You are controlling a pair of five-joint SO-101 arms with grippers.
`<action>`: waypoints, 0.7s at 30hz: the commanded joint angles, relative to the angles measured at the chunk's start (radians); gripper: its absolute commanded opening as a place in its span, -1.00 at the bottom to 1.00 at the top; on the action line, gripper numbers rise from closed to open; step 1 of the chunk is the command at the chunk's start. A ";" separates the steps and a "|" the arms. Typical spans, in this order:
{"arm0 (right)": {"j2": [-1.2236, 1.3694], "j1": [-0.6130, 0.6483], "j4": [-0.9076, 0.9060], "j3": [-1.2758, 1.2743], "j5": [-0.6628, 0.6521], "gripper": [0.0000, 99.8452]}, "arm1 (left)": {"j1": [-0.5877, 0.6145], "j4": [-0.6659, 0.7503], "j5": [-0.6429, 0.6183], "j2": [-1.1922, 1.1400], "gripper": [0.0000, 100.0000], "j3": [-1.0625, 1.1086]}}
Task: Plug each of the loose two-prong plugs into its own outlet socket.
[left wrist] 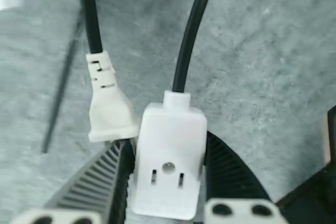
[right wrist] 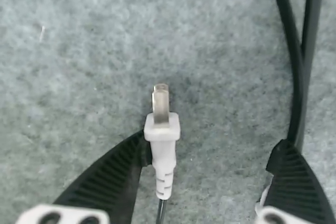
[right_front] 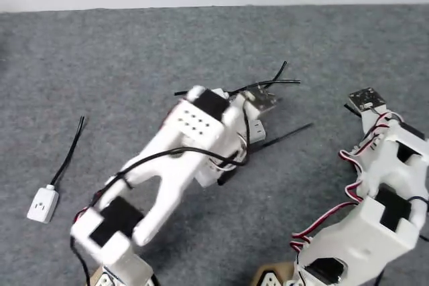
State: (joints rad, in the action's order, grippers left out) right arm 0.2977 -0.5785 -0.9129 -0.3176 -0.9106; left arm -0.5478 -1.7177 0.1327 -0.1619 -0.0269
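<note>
— White outlet socket (left wrist: 168,166): where is it lying?
— It is sitting between the fingers (left wrist: 105,182) of the left gripper (left wrist: 167,142), slots facing the wrist camera. Its black cord (left wrist: 191,30) is running away over the grey carpet (left wrist: 273,51). The jaws are clamping both its sides, parted just the socket's width.
— And the plugs?
— One two-prong plug (left wrist: 107,114) is lying just beside that socket, its prong end right at the outside of one finger, the prongs hiding behind it. The other two-prong plug (right wrist: 163,137) is resting between the widely parted jaws of the right gripper (right wrist: 215,145). It is leaning against one finger (right wrist: 115,177), gripped by nothing, with its prongs pointing away from the wrist.
— How are the arms standing?
— The left arm (right_front: 167,179) is stretching low toward the table's middle, and the right arm (right_front: 385,232) is bending down on its own side. A second outlet socket (right_front: 42,204) is lying well apart, on the left arm's side.
</note>
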 commanded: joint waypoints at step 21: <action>-0.463 0.446 -0.325 0.091 0.114 -0.30 | 0.161 -0.003 0.075 0.230 -0.97 -0.039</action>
State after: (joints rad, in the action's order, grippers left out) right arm -0.0614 -0.2271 -1.2137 -0.2915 -0.8554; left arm -0.3452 -1.7223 0.2064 0.0238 -0.0269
